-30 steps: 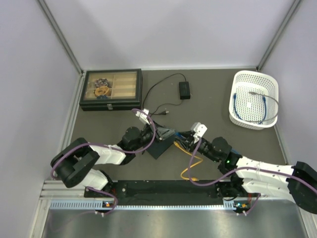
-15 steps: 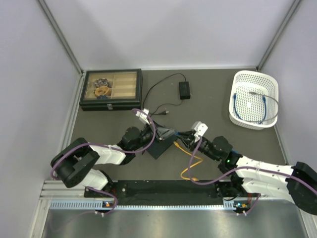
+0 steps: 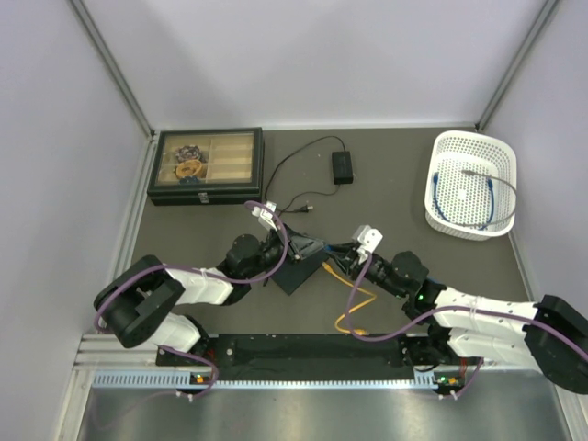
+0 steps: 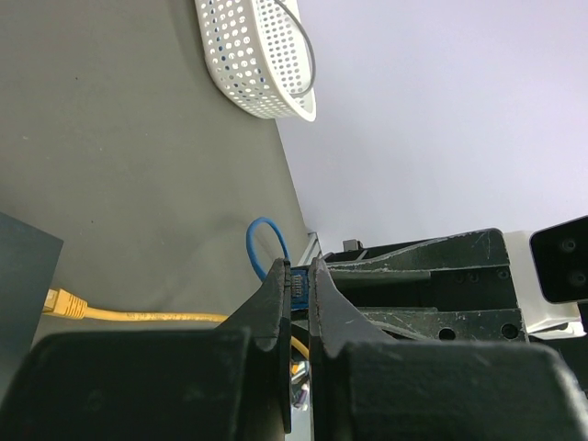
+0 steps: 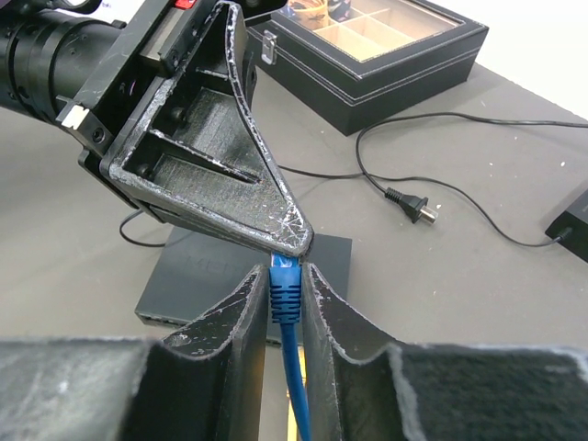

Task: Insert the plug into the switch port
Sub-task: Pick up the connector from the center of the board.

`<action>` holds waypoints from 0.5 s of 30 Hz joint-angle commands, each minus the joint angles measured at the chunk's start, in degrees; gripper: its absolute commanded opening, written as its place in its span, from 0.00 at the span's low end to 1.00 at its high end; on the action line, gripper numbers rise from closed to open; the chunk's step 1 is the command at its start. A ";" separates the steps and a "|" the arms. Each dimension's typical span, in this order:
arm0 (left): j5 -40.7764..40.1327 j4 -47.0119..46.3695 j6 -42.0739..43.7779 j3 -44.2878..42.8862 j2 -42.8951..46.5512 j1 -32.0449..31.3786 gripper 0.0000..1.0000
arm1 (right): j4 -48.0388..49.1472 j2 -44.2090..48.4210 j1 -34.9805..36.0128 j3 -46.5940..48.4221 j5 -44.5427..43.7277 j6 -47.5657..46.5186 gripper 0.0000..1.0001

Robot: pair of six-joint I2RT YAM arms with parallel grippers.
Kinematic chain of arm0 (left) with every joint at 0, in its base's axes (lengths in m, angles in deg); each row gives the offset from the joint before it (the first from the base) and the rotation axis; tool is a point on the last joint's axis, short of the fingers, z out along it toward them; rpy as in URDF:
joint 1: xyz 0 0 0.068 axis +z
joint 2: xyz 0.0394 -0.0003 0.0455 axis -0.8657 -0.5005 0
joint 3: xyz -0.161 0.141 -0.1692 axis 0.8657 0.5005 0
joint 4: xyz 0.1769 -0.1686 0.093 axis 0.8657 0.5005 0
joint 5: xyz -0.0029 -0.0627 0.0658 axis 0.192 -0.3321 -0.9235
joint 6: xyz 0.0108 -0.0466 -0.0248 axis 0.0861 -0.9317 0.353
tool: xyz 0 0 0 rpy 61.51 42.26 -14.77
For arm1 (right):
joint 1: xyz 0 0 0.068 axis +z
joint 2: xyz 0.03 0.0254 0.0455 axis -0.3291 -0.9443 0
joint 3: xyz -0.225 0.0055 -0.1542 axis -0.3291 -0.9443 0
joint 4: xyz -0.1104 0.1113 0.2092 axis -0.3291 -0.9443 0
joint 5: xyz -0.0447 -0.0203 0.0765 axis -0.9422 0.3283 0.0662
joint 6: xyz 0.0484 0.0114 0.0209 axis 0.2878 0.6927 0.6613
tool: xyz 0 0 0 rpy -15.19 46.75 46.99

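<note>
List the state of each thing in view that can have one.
left tool: shut on the blue plug's tip.
right tool: shut on the blue plug's boot.
blue plug: held by both tools, not in the switch.
switch: flat on the table.
compartment case: lid closed.
power lead: unplugged, loose on the table.
yellow cable: end at the switch's edge, seating unclear.
basket: upright.

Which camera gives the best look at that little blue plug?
The right wrist view: the plug sits in the middle, close up, between the right gripper's fingers, with the left gripper's tip on its front end. The left wrist view shows only a blue sliver between fingers. From the top it is too small to make out.
</note>
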 commanded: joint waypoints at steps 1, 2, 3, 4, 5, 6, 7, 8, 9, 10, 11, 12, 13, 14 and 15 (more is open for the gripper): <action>1.51 -4.32 -1.20 -0.82 1.86 -0.51 0.00 | 1.21 -0.49 0.16 0.94 3.60 -0.13 0.20; 1.60 -4.32 -1.20 -0.91 1.77 -0.60 0.00 | 0.95 -0.49 0.16 0.94 3.69 -0.13 0.18; 1.60 -4.40 -1.11 -0.91 1.86 -0.60 0.00 | 1.03 -0.58 0.16 0.94 3.61 -0.13 0.12; 1.77 -4.23 -1.02 -0.91 1.86 -0.51 0.00 | 1.12 -0.40 0.16 0.85 3.60 -0.22 0.09; 1.69 -3.97 -0.85 -1.00 1.86 -0.51 0.00 | 1.04 -0.40 0.16 0.85 3.60 -0.22 0.01; 1.69 -3.62 -0.15 -1.00 2.04 -0.60 0.00 | 0.51 -0.23 0.16 0.94 3.69 -0.22 0.00; 1.60 -3.00 0.29 -1.09 2.12 -0.51 0.01 | 0.16 -0.22 0.16 1.02 3.61 -0.22 0.00; 1.69 -1.95 0.99 -1.52 2.21 -0.34 0.06 | -0.28 -0.22 0.16 1.03 3.60 -0.22 0.00; 1.86 0.93 3.00 -1.87 2.82 -0.16 0.11 | -1.15 0.12 0.24 1.03 3.52 -0.22 0.00; 2.04 3.39 4.50 -2.92 3.26 -0.07 0.24 | -1.77 0.39 0.24 1.03 3.43 0.04 0.00; 1.78 6.12 8.08 -3.45 4.40 0.10 0.30 | -2.39 0.65 0.16 0.94 2.99 0.13 0.00; 1.34 12.49 10.29 -4.07 5.19 0.37 0.38 | -3.87 1.35 0.16 0.68 2.81 0.22 0.00; 0.81 15.78 12.75 -5.47 5.98 0.37 0.50 | -4.58 1.71 0.16 0.41 2.55 0.65 0.00; -1.10 19.29 18.00 -6.44 7.82 0.37 0.55 | -5.20 2.06 0.16 0.24 1.94 0.92 0.00; -2.26 27.51 20.49 -7.49 8.80 0.37 0.60 | -5.81 2.41 0.16 -0.37 1.59 1.18 0.00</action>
